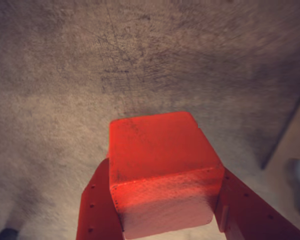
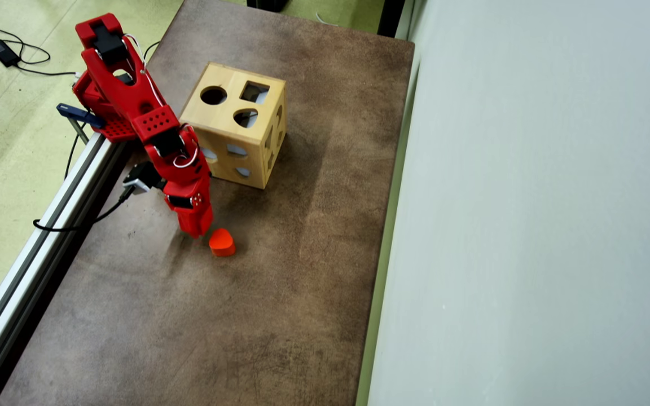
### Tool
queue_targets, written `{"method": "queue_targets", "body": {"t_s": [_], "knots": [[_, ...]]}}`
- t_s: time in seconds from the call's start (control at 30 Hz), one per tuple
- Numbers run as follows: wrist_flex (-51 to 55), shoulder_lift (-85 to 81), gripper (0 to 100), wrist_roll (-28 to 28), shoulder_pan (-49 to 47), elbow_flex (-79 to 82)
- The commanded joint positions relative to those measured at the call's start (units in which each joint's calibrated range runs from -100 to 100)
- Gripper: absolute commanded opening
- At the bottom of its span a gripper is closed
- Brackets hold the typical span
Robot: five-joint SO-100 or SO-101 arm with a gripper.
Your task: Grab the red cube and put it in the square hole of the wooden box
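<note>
Warm, dim light is tinting the wrist view, where the red cube (image 1: pixel 162 170) is glowing softly blurred and the corners are darkening. Even daylight is filling the overhead view; the wooden box (image 2: pixel 235 124) is casting a faint shadow rightward.

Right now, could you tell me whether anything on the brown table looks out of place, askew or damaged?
Nothing looks damaged or spilled. The light wooden box sits roughly square with the brown table's edges. The small red cube is held squarely between the red gripper's fingers, and an orange rounded block lies loose beside the gripper.
</note>
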Motion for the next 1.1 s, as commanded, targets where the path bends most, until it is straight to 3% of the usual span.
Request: {"method": "queue_targets", "body": {"t_s": [0.0,0.4,0.77,1.07], "knots": [[5.23,-8.52,2,1.56,-0.11,-1.89],[15.04,-25.42,2,2.93,0.33,-2.88],[14.72,-34.51,3,2.88,-0.78,-11.64],[14.24,-36.21,2,4.84,-8.43,-16.47]]}}
